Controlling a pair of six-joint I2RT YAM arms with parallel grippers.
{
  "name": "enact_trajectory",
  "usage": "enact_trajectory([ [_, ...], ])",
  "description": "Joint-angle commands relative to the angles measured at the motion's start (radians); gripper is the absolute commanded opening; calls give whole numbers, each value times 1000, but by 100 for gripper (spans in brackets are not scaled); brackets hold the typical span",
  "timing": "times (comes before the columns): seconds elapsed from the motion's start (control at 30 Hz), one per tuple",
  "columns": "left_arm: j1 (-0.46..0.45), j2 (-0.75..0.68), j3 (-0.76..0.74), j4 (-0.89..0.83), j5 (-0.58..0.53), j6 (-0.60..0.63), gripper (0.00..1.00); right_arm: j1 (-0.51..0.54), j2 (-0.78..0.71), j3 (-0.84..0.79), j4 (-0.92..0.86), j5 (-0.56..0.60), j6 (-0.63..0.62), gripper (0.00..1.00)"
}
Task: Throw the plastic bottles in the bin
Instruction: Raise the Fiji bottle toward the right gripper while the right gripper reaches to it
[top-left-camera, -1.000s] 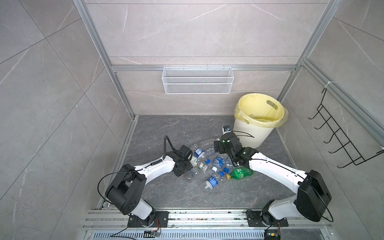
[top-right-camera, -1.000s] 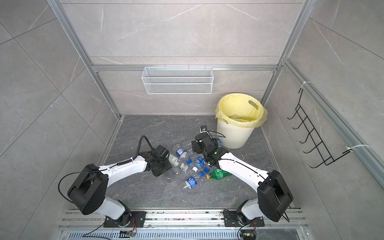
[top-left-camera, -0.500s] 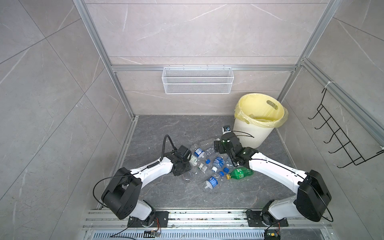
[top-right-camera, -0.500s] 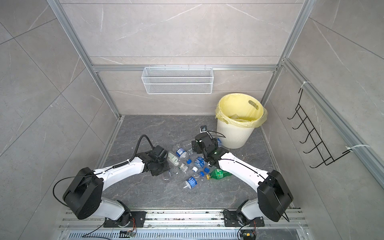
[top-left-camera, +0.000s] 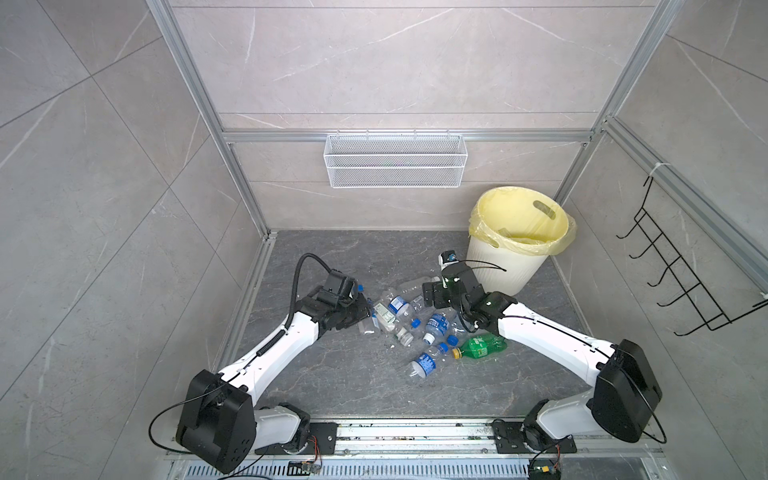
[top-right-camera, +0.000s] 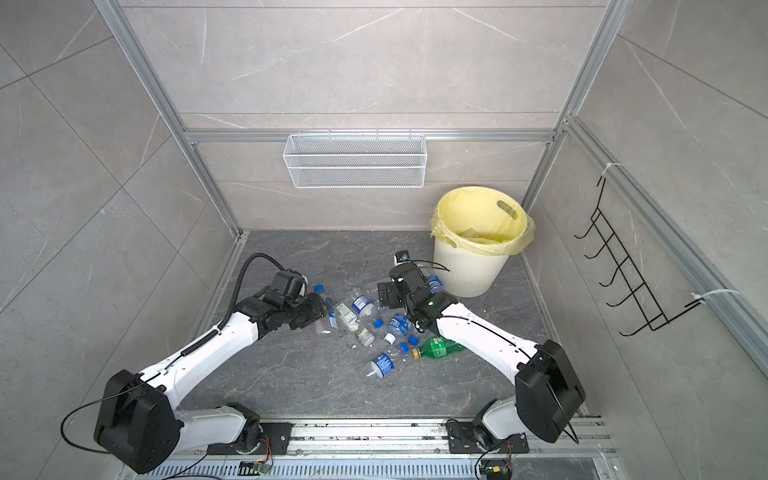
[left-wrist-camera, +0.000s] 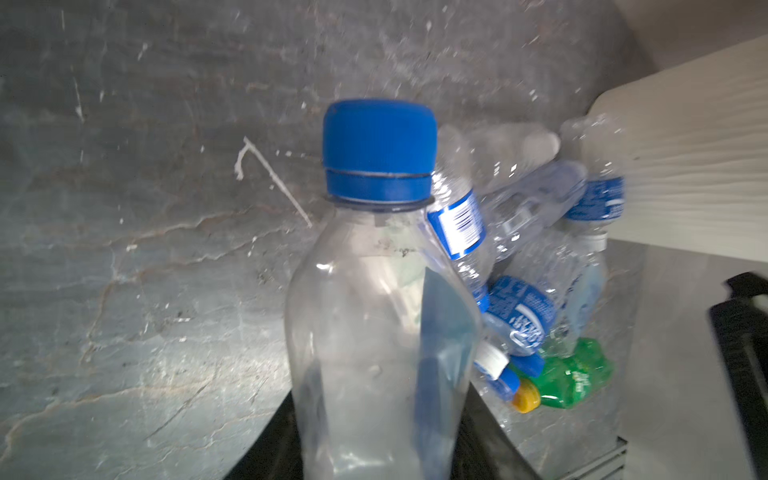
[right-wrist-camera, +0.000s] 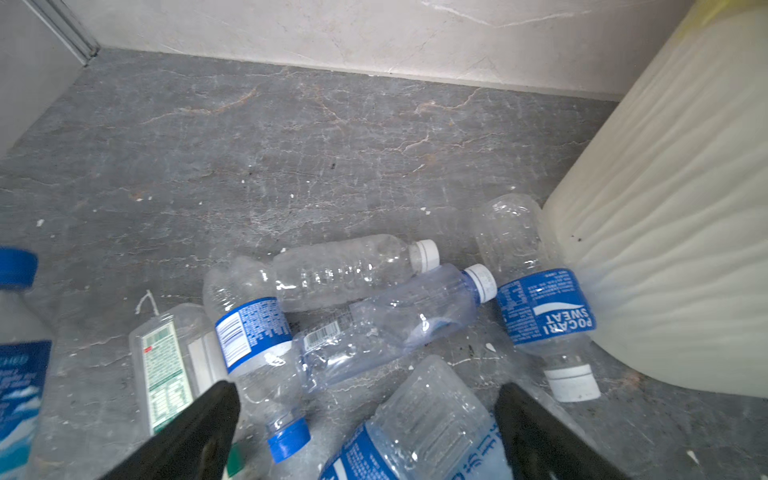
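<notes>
Grey stone floor (top-left-camera: 332, 266), left wrist view alone shows left claw (left-wrist-camera: 374, 444) grasping blue-capped bottle (left-wrist-camera: 374, 311), right claw (right-wrist-camera: 370, 432) released

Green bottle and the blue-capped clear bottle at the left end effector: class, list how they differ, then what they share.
Colour: the green bottle is green-tinted; the clear bottle is colourless. Cap: the green bottle's is yellow, the clear bottle's blue. State: the green bottle lies free on the floor; the clear bottle is gripped by the left end effector. Shared: both are capped plastic bottles, not yet in the bin.
</notes>
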Motion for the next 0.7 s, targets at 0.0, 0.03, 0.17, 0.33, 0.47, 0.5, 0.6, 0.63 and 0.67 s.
enact_trajectory([
  [0.0,45,26,107,122,93,-4,44,-3,-43,78,-68,-77,56,100],
  [0.03,57,46,137,132,112,-17,44,-3,-43,90,-74,-94,70,100],
  [0.17,119,126,206,250,248,-124,45,5,-37,132,-47,-174,145,100],
  [0.33,164,198,186,439,396,-259,44,42,-27,164,19,-205,206,100],
  [0.47,182,232,102,609,480,-406,44,92,9,188,59,-199,214,99],
  [0.5,183,233,92,619,487,-415,44,103,18,190,70,-196,213,99],
  [0.6,183,217,54,620,474,-426,45,141,57,201,95,-168,206,98],
  [0.63,182,207,41,618,472,-442,45,153,72,206,103,-156,202,98],
  [0.67,183,201,34,615,472,-442,45,161,87,211,108,-150,202,97],
])
